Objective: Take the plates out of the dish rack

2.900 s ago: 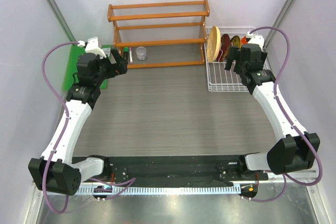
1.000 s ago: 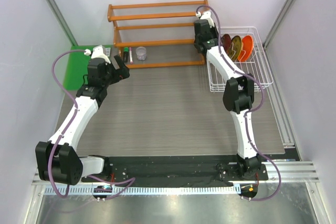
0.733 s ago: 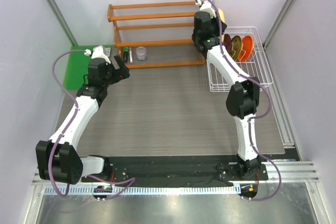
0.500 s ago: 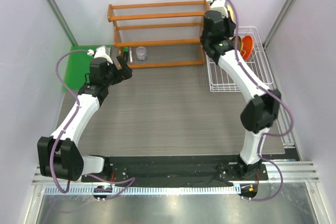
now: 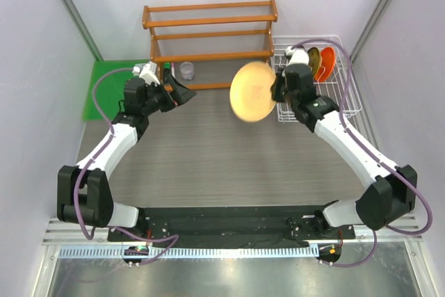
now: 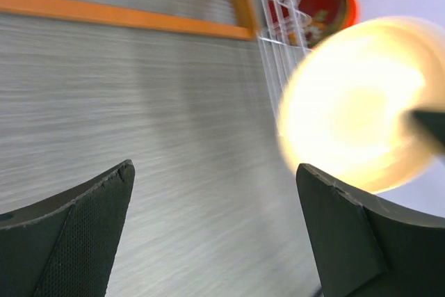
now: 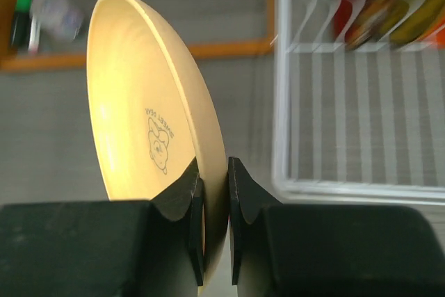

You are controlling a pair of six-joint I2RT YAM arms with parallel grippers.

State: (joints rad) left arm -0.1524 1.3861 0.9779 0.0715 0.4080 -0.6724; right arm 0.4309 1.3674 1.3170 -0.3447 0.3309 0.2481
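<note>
My right gripper (image 5: 276,88) is shut on the rim of the large pale tan-yellow plate (image 5: 252,92), holding it on edge above the table just left of the white wire dish rack (image 5: 353,99). In the right wrist view both fingers (image 7: 197,172) pinch the plate (image 7: 139,102), which bears a small bear print. Still standing in the rack are a dark red plate (image 7: 354,5), a dark-rimmed plate with a yellow centre (image 5: 313,57) and a small orange plate (image 5: 327,62). My left gripper (image 5: 182,93) hangs open and empty, pointing at the held plate (image 6: 354,116) from the left.
An orange-brown wooden tiered shelf (image 5: 208,43) stands at the back, left of the rack. A small clear jar (image 5: 186,71) and a green-capped pen (image 5: 167,71) sit at its foot. A green mat (image 5: 104,92) lies at the far left.
My right arm has lifted the tan plate out of the rack and swung it left and forward over the table. My left gripper has moved right towards it, still open.
</note>
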